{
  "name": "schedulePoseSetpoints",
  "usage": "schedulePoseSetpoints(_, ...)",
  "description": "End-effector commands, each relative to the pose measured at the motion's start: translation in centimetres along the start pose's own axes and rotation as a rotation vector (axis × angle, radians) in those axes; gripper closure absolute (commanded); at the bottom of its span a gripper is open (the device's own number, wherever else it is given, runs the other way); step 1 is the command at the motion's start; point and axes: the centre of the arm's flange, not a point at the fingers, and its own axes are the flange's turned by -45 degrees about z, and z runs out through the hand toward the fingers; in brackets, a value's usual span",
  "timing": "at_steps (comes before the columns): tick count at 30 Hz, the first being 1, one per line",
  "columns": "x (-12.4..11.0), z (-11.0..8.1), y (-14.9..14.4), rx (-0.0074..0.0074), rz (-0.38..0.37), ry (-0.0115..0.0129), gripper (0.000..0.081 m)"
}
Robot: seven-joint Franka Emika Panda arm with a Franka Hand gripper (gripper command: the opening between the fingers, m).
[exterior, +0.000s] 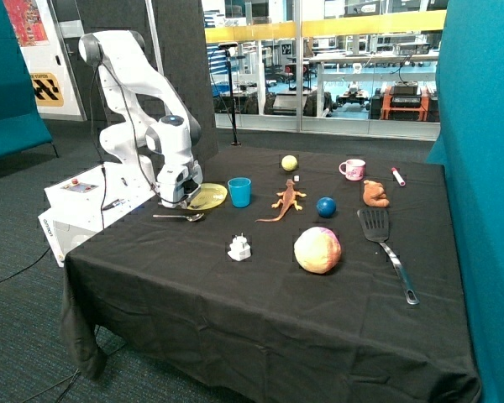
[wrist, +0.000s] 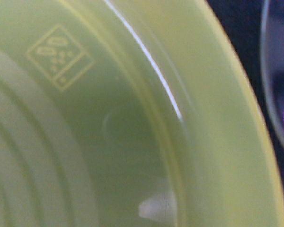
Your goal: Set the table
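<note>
A yellow-green plate (exterior: 210, 196) lies at the table's far corner, by the robot's base. My gripper (exterior: 175, 200) is down at the plate's edge on the robot's side. The plate (wrist: 132, 118) fills the wrist view at very close range, with an embossed square mark on it. A blue cup (exterior: 239, 191) stands upright right beside the plate. A metal spoon (exterior: 181, 217) lies on the black cloth just in front of the gripper. A pink mug (exterior: 353, 170) stands at the back. A black spatula (exterior: 385, 243) lies near the opposite edge.
On the cloth are an orange toy lizard (exterior: 286, 200), a yellow ball (exterior: 289, 163), a blue ball (exterior: 326, 206), a brown plush toy (exterior: 375, 194), a large pink-yellow ball (exterior: 317, 250), a small white object (exterior: 239, 248) and a marker (exterior: 398, 175). A white control box (exterior: 84, 197) stands beside the table.
</note>
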Motion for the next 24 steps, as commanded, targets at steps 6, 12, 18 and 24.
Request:
schedulePoseSetpoints(6, 0.0, -0.1, 0.1, -0.0038, -0.003, -0.0019, 0.0808)
schedulePoseSetpoints(12, 0.3, -0.1, 0.2, -0.0038, -0.003, -0.0019, 0.0808)
schedulePoseSetpoints(18, 0.7, -0.2, 0.1, -0.0038, -0.010, -0.0019, 0.0761)
schedulePoseSetpoints(24, 1.0, -0.2, 0.1, -0.0038, -0.014, -0.0019, 0.0628)
